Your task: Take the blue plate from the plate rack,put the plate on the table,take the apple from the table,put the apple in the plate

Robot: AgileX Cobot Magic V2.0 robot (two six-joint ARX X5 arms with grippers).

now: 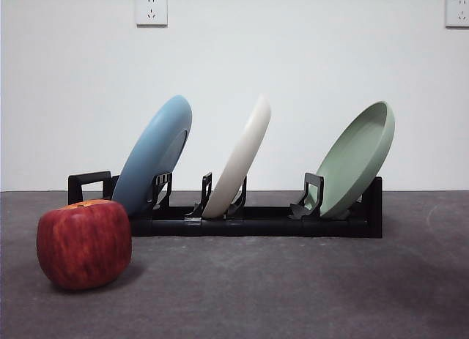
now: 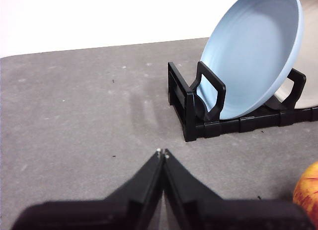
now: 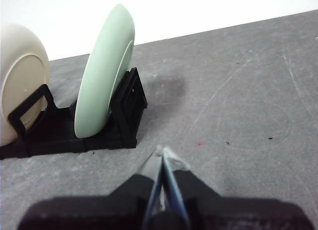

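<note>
Leaning in the plate rack, the blue plate awaits me; both pincers, left pincer and right pincer, closed together, empty.

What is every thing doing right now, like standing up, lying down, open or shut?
blue plate: leaning on edge in the rack, at its handle end
cream plate: leaning on edge in the middle slot
green plate: leaning on edge at the far end
plate rack: flat on the table, holding all three plates
apple: sitting on the table, apart from the rack
left gripper: fingers shut, holding nothing
right gripper: fingers shut, holding nothing
</note>
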